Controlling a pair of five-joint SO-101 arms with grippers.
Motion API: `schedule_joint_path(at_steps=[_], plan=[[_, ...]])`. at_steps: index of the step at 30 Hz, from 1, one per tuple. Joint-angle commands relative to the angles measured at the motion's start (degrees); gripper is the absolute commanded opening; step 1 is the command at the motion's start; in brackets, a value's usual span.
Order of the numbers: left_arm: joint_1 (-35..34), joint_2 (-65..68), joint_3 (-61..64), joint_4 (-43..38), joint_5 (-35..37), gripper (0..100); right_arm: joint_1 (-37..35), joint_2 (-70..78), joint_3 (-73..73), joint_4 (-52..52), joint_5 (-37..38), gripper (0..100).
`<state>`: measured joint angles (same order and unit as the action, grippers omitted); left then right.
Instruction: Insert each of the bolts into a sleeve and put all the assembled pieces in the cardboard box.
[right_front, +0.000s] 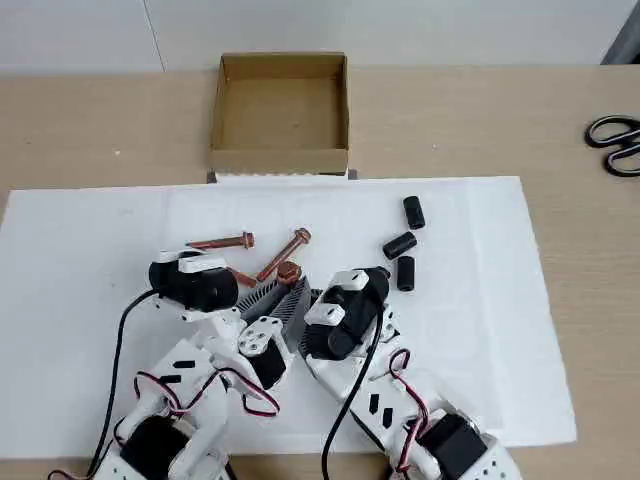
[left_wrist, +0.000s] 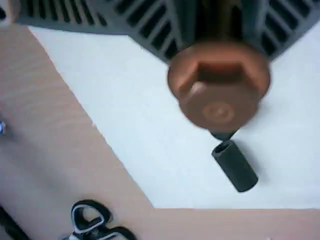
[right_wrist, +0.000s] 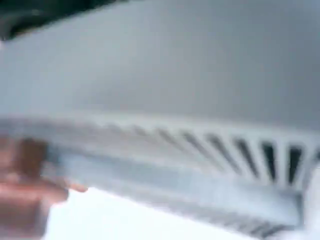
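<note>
**A:** I'm standing by the rig but the arms are blocking my view. What's the left gripper (right_front: 280, 290) doing from your side?

**B:** It's clamping a copper bolt (left_wrist: 218, 85). The jaws are closed tight on it just behind the hex head, and the head is poking out toward that arm's own camera. The whole thing is hanging low over the white sheet (right_front: 100, 250), around the front middle.

**A:** And the right gripper (right_front: 303, 303)?

**B:** It's sitting nose to nose with the left one, right beside that bolt. Honestly I can't tell how far open it is, or whether it's gripping anything at all.

**A:** Where's the rest of the hardware lying?

**B:** There are three loose bolts (right_front: 220, 241) lying on the sheet just past the grippers. One is lying flat across. Another is slanting, with its head pointing up and away to the right. The third is partly hidden by the left gripper. The three black sleeves (right_front: 399, 244) are lying in a loose cluster further right, each one apart from the others. From the left wrist camera, one sleeve (left_wrist: 235, 165) is showing just beyond the held bolt's head.

**A:** And the box?

**B:** The cardboard box (right_front: 280, 110) is sitting open on the bare table (right_front: 100, 120), right up against the far edge of the sheet and well apart from both arms. A pair of scissors (right_front: 615, 145) is lying on the wood way off at the far right.
</note>
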<state>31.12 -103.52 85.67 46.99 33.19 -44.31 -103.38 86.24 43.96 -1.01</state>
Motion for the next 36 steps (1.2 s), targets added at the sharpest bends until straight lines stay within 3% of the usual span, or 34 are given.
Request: schedule_joint_path(at_steps=[1,13,21,36], plan=[[0.1,-0.6,1.5,1.6,-0.1,1,0.5,-0.5,-1.5,-3.2,0.6,0.4],[0.0,-0.6,4.0,3.4,-0.3,1,0.8,-0.4,-3.2,-2.7,0.7,0.4],[0.0,-0.6,4.0,3.8,-0.3,23,0.8,-0.4,-2.7,-2.6,0.6,0.4],[-0.2,-0.6,-5.6,3.8,-2.3,23,0.8,-0.4,0.9,-2.6,0.6,0.4]])
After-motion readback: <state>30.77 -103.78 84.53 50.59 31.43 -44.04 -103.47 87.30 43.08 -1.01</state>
